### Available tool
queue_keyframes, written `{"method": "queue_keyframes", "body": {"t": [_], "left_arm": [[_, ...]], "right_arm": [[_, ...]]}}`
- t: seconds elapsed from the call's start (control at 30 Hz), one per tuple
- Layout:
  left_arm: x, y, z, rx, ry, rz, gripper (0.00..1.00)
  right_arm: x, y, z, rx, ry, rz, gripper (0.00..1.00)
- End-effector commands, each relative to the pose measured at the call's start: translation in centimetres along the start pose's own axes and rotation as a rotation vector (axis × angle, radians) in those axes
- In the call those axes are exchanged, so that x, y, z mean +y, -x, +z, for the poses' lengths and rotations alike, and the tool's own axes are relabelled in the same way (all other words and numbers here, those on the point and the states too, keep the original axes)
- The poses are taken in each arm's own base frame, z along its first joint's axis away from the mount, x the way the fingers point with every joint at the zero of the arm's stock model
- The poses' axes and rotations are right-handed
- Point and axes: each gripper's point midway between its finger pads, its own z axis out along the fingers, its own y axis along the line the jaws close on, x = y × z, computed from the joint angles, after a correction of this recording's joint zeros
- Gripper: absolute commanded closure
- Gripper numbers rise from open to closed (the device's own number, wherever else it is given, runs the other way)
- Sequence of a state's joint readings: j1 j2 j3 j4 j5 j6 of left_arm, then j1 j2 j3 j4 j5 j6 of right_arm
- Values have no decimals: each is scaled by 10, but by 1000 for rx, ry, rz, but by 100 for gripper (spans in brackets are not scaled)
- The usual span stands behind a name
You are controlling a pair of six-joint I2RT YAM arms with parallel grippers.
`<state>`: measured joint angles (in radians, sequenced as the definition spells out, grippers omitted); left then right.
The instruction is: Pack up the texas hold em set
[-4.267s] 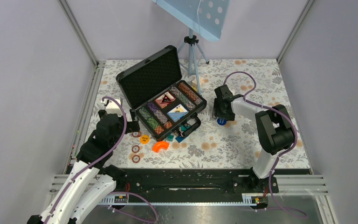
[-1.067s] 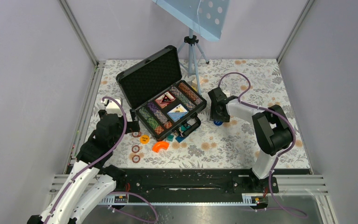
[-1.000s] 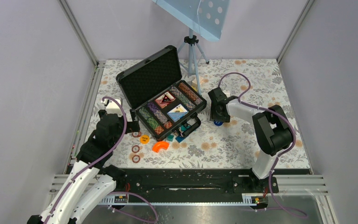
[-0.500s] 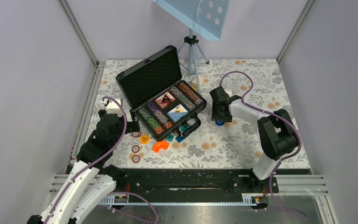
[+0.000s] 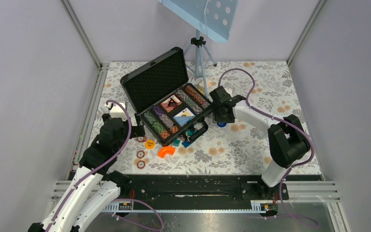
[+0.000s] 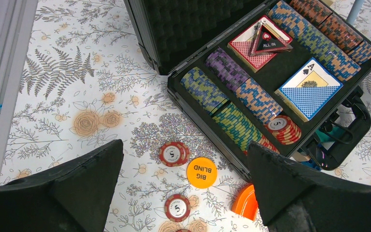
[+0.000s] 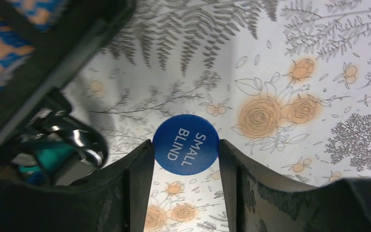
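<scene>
Your right gripper [image 7: 184, 144] is partly closed on the blue SMALL BLIND chip [image 7: 186, 145], with one finger against each side of its rim. Whether the chip is clear of the table [image 5: 251, 145] cannot be told.

Just off that gripper's left finger sits the front corner of the open case [image 5: 157, 82]. The case's handle [image 7: 79, 140] is also there, with teal blocks [image 5: 188, 137] beside it. To the right finger's side and ahead of the tips you have bare floral table. A tripod [image 5: 199, 58] stands behind the case, near that arm.

Your left gripper [image 6: 184, 145] is spread as wide as it goes and holds nothing. It hangs above the table. The case's near wall runs ahead and to the right of its right finger. The table's side rail [image 6: 0, 96] lies off its left finger, with open cloth between.

Between the left fingers lie three red chips [image 6: 174, 153], the lowest cut off by the frame edge, and one orange BIG BLIND chip [image 6: 202, 172]. One orange curved piece [image 6: 245, 203] lies by the right finger.

Inside the case are two decks, one red deck [image 6: 251, 48] with an ALL IN marker [image 6: 269, 42] on it and one blue deck [image 6: 310, 87]. Rows of striped chips [image 6: 204, 89] lie around the decks.
</scene>
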<state>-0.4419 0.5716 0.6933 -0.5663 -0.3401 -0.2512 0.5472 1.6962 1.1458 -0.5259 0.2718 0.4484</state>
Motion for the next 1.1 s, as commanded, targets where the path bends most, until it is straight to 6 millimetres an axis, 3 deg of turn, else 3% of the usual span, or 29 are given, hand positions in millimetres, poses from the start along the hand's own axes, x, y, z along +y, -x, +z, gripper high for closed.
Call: {"method": "queue_keyframes", "body": {"t": [0.0,0.27,0.4,0.6,0.9,1.07], "left_arm": [[-5,13,1,-50,-27,-9,1],[-5,13,1,-50,-26,-9,1],[-5,13,0,-52,-26,-9,1],[-4,13,0,-52,-23,-9,1],[-4,13,0,-54,-22,-10,1],[-4,13,0,-54,-20,-10,1]], "right_arm": [[22,23,-29,-65,40,-37,43],[83,30,-48,-71,103,-159,43],[121,34,-51,-71,136,-207,43],[160,45,-47,-78,163,-237,42],[180,52,-32,-68,170,-267,42],[179,55,-34,-82,162,-254,41]]}}
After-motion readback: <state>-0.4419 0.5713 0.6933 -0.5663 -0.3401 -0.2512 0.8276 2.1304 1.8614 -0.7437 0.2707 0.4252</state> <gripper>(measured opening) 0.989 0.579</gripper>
